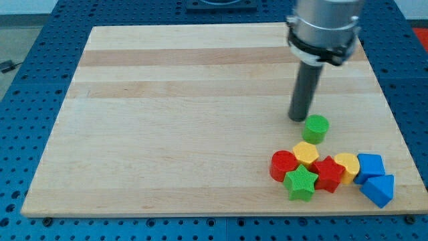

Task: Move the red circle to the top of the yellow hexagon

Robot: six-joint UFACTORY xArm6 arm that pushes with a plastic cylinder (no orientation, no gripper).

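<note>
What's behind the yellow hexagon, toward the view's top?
The green round block sits just above the yellow hexagon, with my tip at its upper left. Nothing there looks covered.

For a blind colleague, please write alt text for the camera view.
My tip rests on a wooden board, just left of a green cylinder. Below them, near the view's bottom right, cluster a red circle, yellow hexagon, green star, red star, another yellow block and two blue blocks.
</note>
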